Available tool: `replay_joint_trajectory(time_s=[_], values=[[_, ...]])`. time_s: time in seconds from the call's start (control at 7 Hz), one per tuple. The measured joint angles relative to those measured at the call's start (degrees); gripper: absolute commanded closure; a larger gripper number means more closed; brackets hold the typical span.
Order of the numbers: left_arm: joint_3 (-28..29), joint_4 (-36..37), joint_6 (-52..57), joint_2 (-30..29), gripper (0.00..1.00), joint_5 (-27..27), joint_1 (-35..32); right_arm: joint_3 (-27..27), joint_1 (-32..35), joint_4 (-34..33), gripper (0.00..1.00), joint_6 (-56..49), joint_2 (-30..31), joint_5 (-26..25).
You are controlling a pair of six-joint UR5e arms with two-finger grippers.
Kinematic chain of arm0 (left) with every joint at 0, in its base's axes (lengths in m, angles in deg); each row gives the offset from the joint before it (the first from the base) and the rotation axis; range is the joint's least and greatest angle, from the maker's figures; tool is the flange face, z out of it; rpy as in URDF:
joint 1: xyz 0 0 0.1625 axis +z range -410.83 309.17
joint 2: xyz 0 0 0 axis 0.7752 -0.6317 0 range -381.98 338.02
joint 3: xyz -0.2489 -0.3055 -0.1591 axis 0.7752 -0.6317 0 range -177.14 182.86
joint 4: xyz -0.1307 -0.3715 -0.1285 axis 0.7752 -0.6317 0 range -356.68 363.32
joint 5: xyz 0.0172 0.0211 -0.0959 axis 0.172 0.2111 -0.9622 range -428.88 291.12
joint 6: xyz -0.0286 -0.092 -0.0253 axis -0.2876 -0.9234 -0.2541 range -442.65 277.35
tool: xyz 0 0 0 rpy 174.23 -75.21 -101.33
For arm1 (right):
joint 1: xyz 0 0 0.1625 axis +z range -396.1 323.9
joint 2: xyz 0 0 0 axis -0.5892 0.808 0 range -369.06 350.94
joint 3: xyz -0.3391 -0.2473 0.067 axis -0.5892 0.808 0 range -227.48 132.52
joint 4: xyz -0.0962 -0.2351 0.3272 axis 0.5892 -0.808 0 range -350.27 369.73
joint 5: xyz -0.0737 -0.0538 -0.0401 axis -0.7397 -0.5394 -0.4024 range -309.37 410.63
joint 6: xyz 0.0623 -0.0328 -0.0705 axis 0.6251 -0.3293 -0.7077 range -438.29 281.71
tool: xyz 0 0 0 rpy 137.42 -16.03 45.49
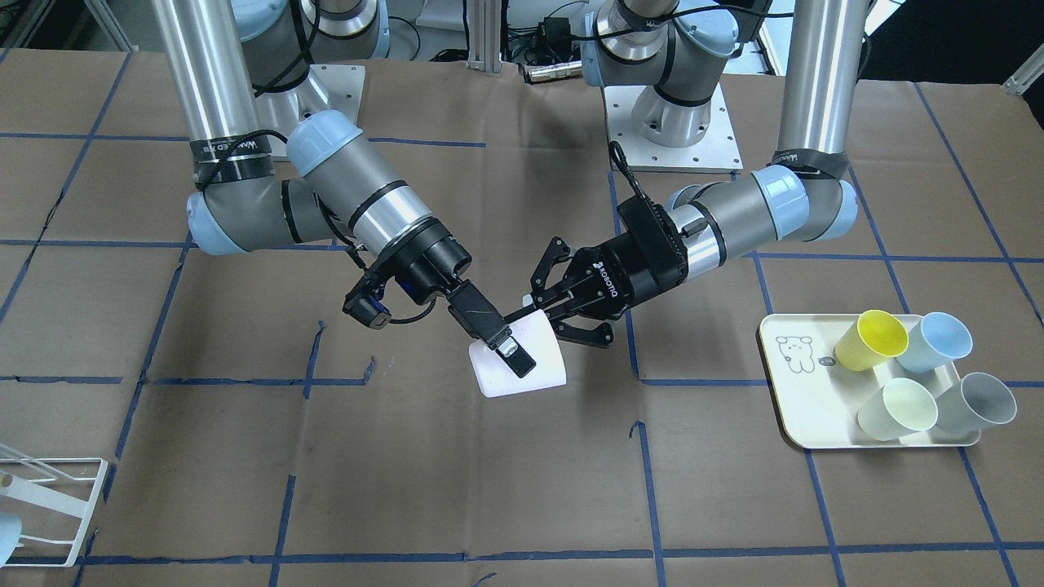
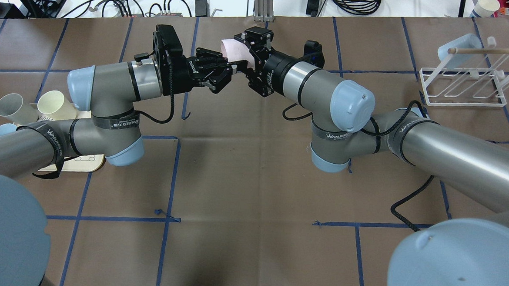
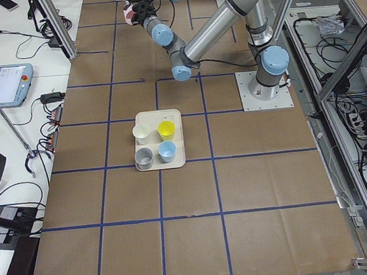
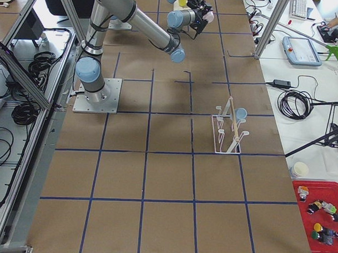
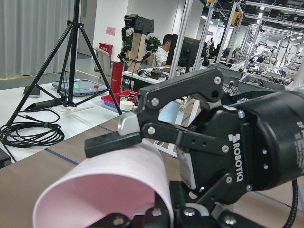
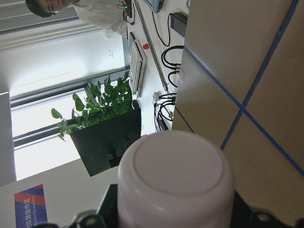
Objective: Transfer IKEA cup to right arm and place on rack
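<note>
The pale pink IKEA cup (image 1: 534, 368) hangs on its side above the middle of the table, between both grippers. My left gripper (image 1: 532, 310) is shut on the cup's rim at its open end. My right gripper (image 1: 515, 359) spans the cup's body from the base end. One of its fingers (image 5: 111, 141) lies flat on the cup's wall (image 5: 102, 190), but it is still open around the cup. The right wrist view shows the cup's round base (image 6: 175, 175) close up. The white wire rack (image 2: 462, 88) stands far off at the table's right.
A pale blue cup (image 2: 457, 47) hangs on the rack, and a wooden rod (image 2: 490, 50) crosses above it. The cream bear tray (image 1: 803, 383) carries yellow (image 1: 873, 338), blue (image 1: 938, 342), pale green (image 1: 897, 408) and grey (image 1: 975, 403) cups.
</note>
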Motion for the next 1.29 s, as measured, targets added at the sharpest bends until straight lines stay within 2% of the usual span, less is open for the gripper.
replay_joint_trajectory(time_s=[0.29, 0.57, 0.86, 1.0, 1.29], values=[[0.85, 0.05, -4.22, 0.20, 0.00, 0.24, 0.03, 0.15, -0.14, 0.01, 0.44, 0.04, 0.00, -0.01], [0.98, -0.20, -6.33, 0.94, 0.00, 0.55, 0.52, 0.18, -0.25, 0.01, 0.53, -0.09, 0.07, 0.06], [0.90, -1.47, -7.89, 1.72, 0.00, 0.80, 3.45, 0.40, -1.03, 0.08, 0.53, -1.41, 0.33, 0.24], [0.86, -1.98, -8.82, 1.89, 0.00, 0.86, 5.17, 0.76, -2.51, 0.17, 0.53, -4.47, 0.48, 0.30], [0.84, -2.51, -10.38, 1.94, 0.00, 0.93, 8.48, 1.23, -8.09, 0.33, 0.53, -20.47, 0.70, 1.05]])
